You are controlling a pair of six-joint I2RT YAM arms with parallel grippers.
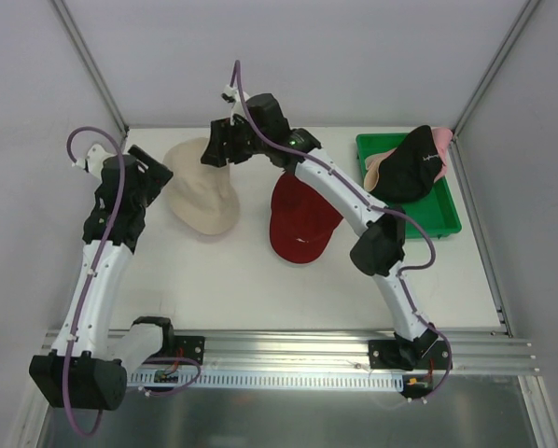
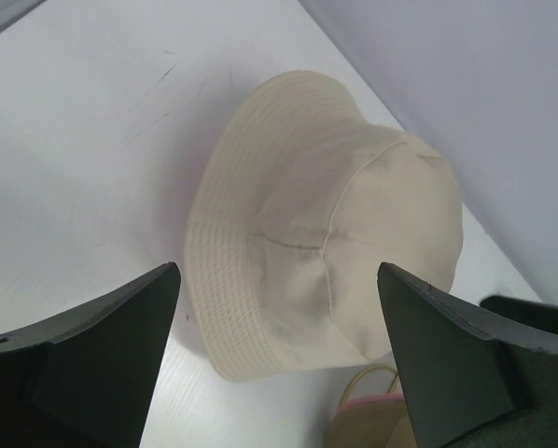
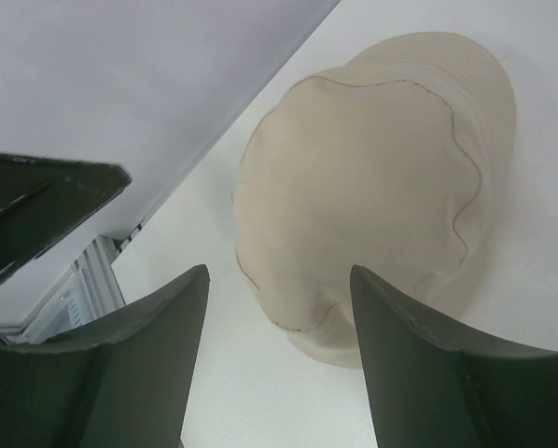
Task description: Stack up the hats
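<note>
A cream bucket hat (image 1: 202, 191) lies crown up at the back left of the table. To its right a red cap (image 1: 300, 219) lies flat. A black hat (image 1: 411, 166) sits on top of a pink hat (image 1: 441, 140) and a tan cap (image 1: 376, 172) in the green tray (image 1: 439, 220). My left gripper (image 1: 156, 170) stands open at the cream hat's left edge, the cream bucket hat (image 2: 326, 224) filling its wrist view ahead of the left gripper (image 2: 277, 271). My right gripper (image 1: 216, 149) hangs open over the hat's far edge; the right gripper (image 3: 279, 271) holds nothing, with the cream bucket hat (image 3: 372, 187) beyond it.
The back wall runs close behind the cream hat. The right arm's forearm (image 1: 340, 191) stretches over the red cap's upper right side. The left arm's gripper body (image 3: 36, 205) shows at the left of the right wrist view. An aluminium rail (image 1: 288, 350) runs along the near edge.
</note>
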